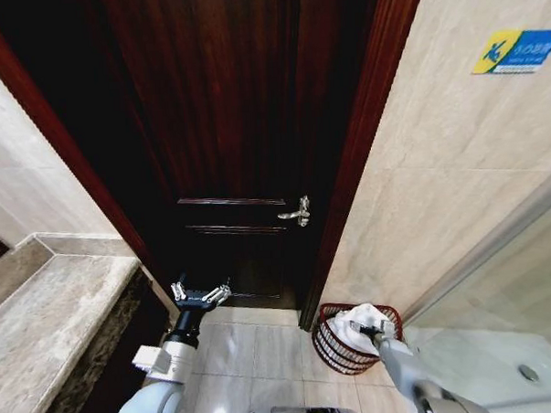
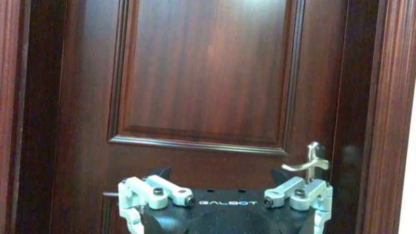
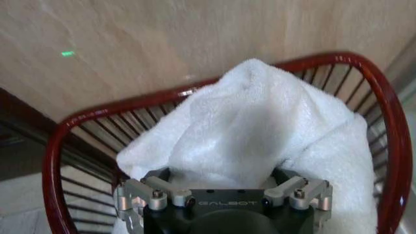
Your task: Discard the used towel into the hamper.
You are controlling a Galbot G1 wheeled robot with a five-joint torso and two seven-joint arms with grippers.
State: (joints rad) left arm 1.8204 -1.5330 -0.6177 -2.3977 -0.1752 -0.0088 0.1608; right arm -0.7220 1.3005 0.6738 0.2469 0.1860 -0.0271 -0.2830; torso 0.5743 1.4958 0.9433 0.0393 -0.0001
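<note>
Right hand (image 1: 372, 328) apparently clamped on the towel (image 3: 260, 136), reaching down over the hamper (image 1: 332, 346).

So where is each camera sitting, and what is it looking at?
Head view: on the robot's head, looking down at the door, floor and hamper; both arms show, left tool open and empty, right tool at the towel.
Left wrist view: on the left arm, facing the door and its handle; left tool in front.
Right wrist view: on the right arm, facing the towel in the hamper.
Head and left wrist share the door; head and right wrist share hamper and towel.
</note>
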